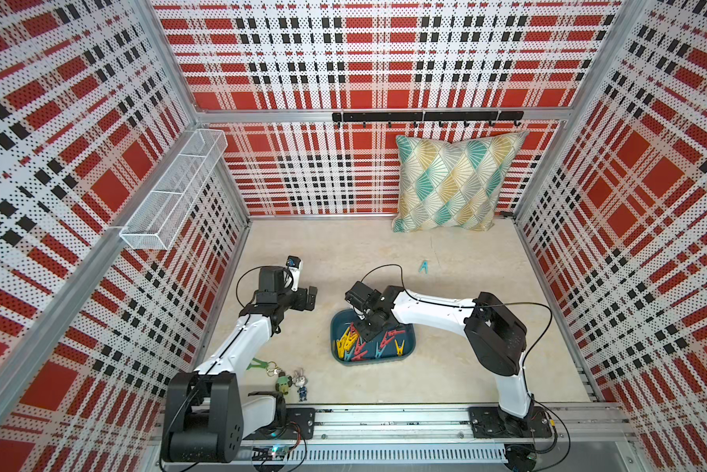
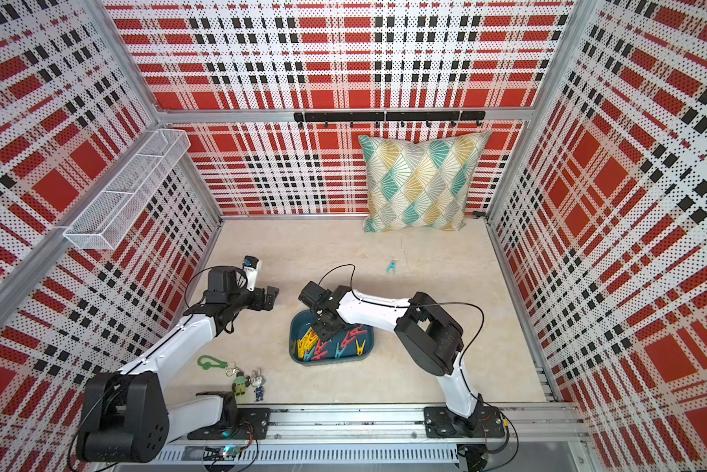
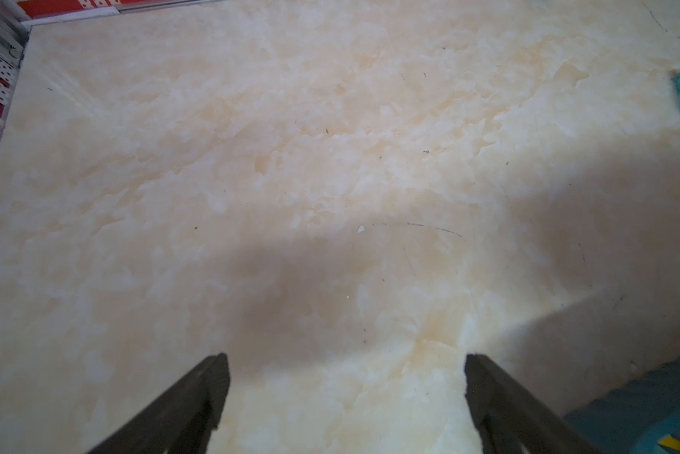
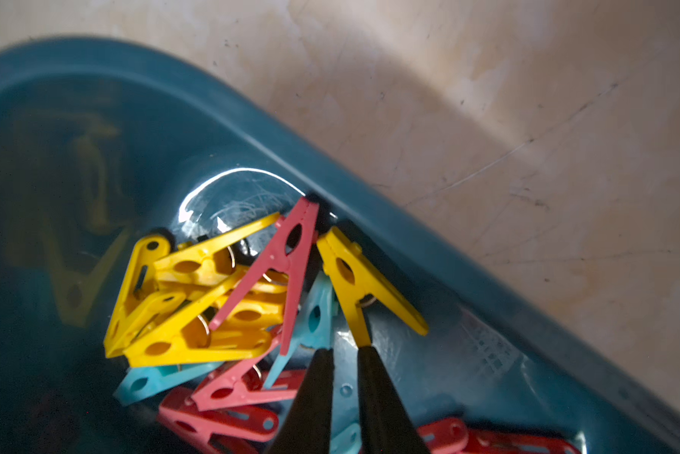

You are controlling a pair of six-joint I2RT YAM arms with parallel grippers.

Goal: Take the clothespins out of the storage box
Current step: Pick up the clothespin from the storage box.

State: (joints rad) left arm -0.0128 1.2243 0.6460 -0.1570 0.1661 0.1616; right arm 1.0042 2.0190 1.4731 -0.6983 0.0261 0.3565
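clothespins (image 4: 197, 342): yellow, red, teal, tangled | storage box (image 4: 197, 90): teal, seemingly scuffed

Storage box (image 1: 410, 352): shallow, dark teal, rounded corners, flat on the table, directly beneath the right pincer (image 4: 344, 350). Clothespins (image 4: 197, 314): yellow, red and light-blue, heaped and tangled inside, just ahead of the pincer tips. One yellow peg (image 4: 354, 283) leans on the box wall, its leg tip touching a pincer finger. One light-blue peg (image 1: 424, 267) lies alone outside, well apart from the pincer.
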